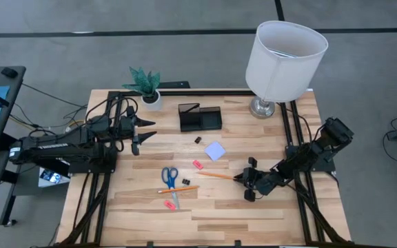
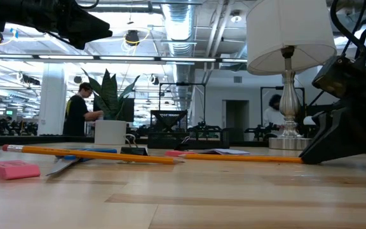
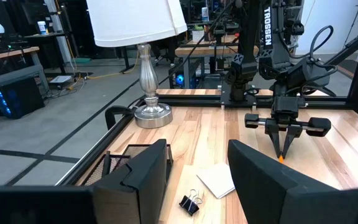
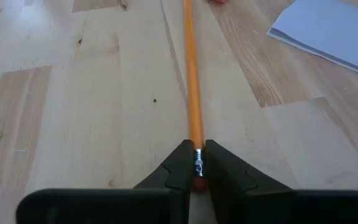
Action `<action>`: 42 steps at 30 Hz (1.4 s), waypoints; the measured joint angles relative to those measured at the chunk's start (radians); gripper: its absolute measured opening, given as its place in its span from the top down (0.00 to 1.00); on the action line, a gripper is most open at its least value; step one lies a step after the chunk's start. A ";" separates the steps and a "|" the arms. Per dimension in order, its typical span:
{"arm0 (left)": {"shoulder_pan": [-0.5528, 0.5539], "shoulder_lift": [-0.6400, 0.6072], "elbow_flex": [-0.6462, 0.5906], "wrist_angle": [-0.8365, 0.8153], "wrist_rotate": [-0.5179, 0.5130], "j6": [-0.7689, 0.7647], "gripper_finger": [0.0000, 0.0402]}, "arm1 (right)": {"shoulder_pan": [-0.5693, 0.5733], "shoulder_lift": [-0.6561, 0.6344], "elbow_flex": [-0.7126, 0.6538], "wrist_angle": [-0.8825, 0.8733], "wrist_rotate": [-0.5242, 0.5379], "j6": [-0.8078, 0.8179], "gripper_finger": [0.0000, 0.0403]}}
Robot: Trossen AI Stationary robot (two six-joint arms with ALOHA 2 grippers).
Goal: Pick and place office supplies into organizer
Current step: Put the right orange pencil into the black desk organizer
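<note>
Pink eraser (image 2: 13, 169) lies nearest, left of a pencil (image 2: 97, 154). Left gripper (image 1: 145, 128) hovers partly open near the organizer (image 1: 200, 118). Right gripper (image 4: 196, 171) pinches a second pencil (image 4: 193, 87) lying on the table (image 1: 253, 213).

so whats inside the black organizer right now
From above, the organizer shows only dark compartments with no supplies visible in the lower tray. The floor of the taller cup section is hidden by its own walls, so that part stays uncertain.

place: robotics lab | signs: exposed ceiling ducts (image 2: 180, 25), more arm rigs (image 3: 272, 43) on framed benches, open floor
</note>
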 joint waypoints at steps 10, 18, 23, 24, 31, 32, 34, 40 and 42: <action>0.000 0.000 0.000 0.000 0.000 0.000 0.59 | 0.000 0.000 0.000 0.002 0.000 -0.001 0.93; 0.000 0.000 0.000 0.000 0.000 0.000 0.59 | 0.000 0.001 -0.002 0.010 -0.001 -0.003 0.94; 0.000 0.000 0.000 0.000 0.000 0.000 0.59 | -0.001 -0.018 -0.002 0.002 -0.015 -0.016 0.94; 0.000 0.000 0.000 0.000 0.000 0.000 0.59 | -0.001 -0.026 -0.003 -0.001 -0.016 -0.021 0.94; 0.000 0.000 0.000 -0.006 0.000 0.000 0.59 | 0.000 -0.100 -0.006 -0.060 -0.028 -0.071 0.95; 0.000 0.000 0.000 -0.006 0.000 0.000 0.59 | 0.000 -0.107 -0.006 -0.071 -0.028 -0.071 0.96; 0.000 0.000 0.000 -0.006 0.000 0.000 0.59 | 0.000 -0.120 -0.006 -0.085 -0.027 -0.071 0.96; 0.000 0.000 0.000 -0.006 0.000 0.000 0.59 | -0.007 -0.161 -0.005 -0.106 -0.020 -0.072 0.94; 0.000 0.000 0.000 -0.006 0.000 0.000 0.59 | -0.014 -0.174 -0.004 -0.118 -0.028 -0.078 0.94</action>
